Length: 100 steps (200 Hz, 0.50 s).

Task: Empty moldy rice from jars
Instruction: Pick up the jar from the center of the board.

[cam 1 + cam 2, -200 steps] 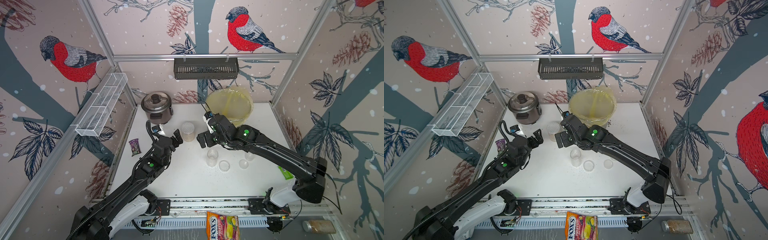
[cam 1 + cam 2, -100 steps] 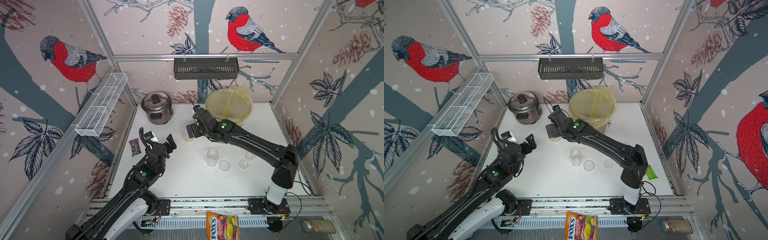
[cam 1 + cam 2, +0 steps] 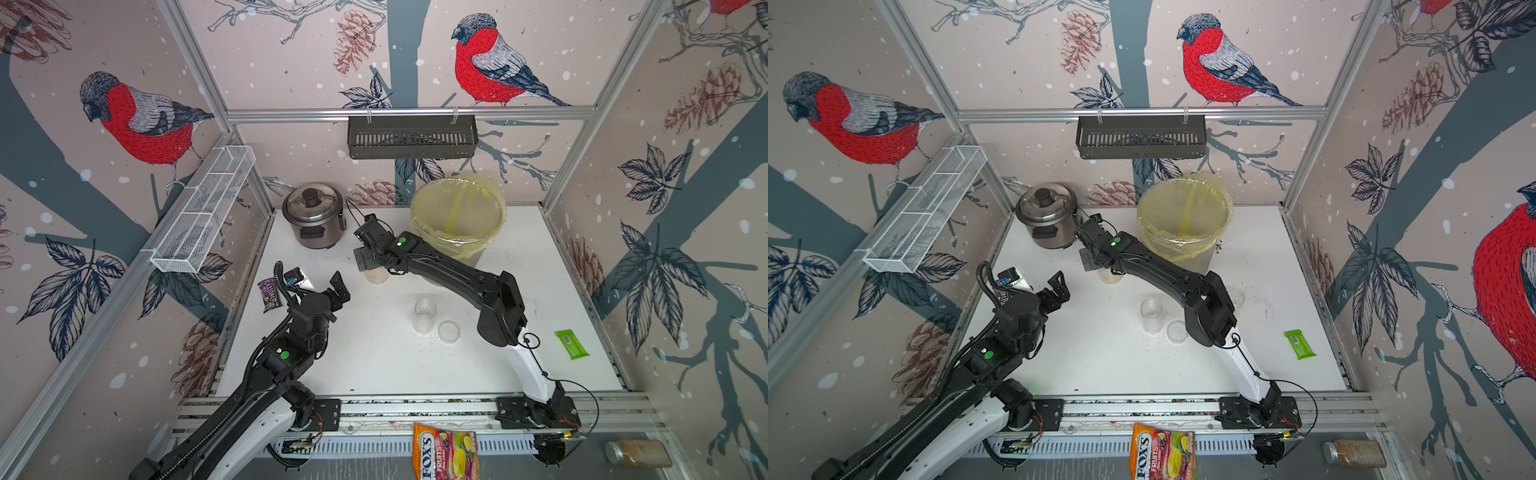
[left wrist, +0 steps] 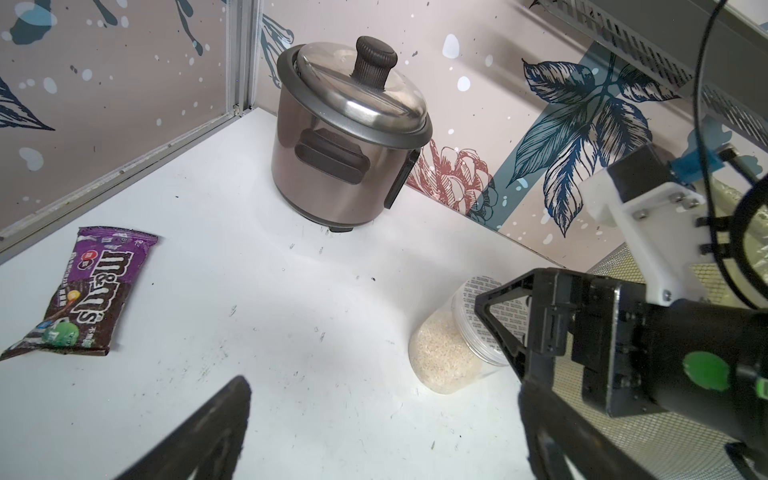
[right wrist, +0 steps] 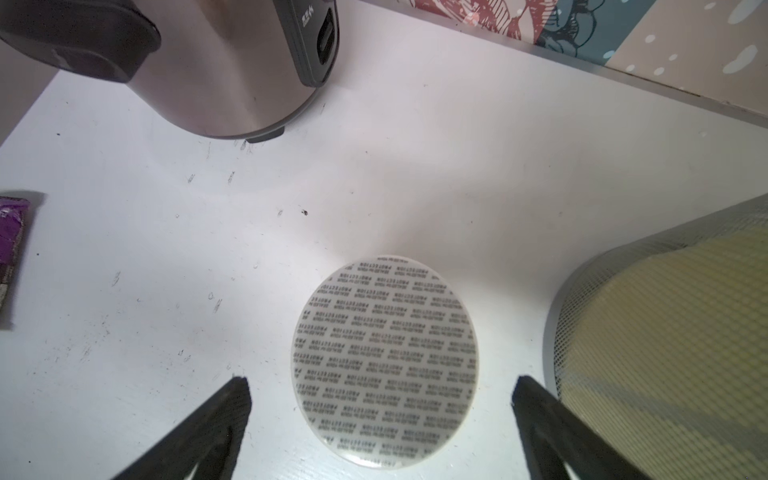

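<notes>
The wide jar [image 4: 457, 332] stands upright on the white table [image 3: 374, 365], near the rice cooker [image 3: 313, 216] on the side where the bin with its yellow bag [image 3: 457, 220] sits. Moldy rice [image 4: 440, 357] fills the jar's lower part, and its silver dotted lid [image 5: 384, 359] is on. The right gripper [image 5: 379, 382] is poised over that lid, fingers spread wide to either side and clamped on nothing; how low they reach beside the jar I cannot tell. In both top views the gripper's body covers most of the jar, so only its pale base shows. The left gripper [image 4: 382, 388] hangs farther from the rice cooker, jaws wide apart and empty, one finger partly lost against the right arm in the left wrist view. Well away from the rice cooker, a narrow jar [image 3: 424, 313] stands open beside a clear round lid [image 3: 449, 331]; whether any rice is inside is hard to make out. Another clear thing [image 3: 1237, 296] peeks past the right arm's elbow, too hidden to tell jar from lid. An M&M's packet [image 4: 83, 291] lies near the rice cooker, by the side wall.
</notes>
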Each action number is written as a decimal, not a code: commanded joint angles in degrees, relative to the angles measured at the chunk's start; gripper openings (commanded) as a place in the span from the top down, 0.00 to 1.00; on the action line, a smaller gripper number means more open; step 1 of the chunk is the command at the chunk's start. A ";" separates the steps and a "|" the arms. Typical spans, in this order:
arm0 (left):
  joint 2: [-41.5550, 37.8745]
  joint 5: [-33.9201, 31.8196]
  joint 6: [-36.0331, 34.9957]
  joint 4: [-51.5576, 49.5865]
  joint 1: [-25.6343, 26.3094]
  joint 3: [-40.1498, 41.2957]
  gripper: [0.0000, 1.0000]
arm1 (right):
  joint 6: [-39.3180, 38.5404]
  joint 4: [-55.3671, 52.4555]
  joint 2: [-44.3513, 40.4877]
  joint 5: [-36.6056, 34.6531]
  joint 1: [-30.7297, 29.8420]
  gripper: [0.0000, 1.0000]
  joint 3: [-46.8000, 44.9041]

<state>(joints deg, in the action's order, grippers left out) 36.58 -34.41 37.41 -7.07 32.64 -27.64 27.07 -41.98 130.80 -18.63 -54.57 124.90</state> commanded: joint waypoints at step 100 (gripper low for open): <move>1.48 1.71 -0.22 1.10 -0.21 1.14 0.01 | 0.97 0.97 3.60 0.17 0.89 0.00 -1.15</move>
<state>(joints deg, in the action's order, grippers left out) 38.15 -32.56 37.06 -6.83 32.62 -26.59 28.29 -42.98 134.30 -19.00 -53.69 123.98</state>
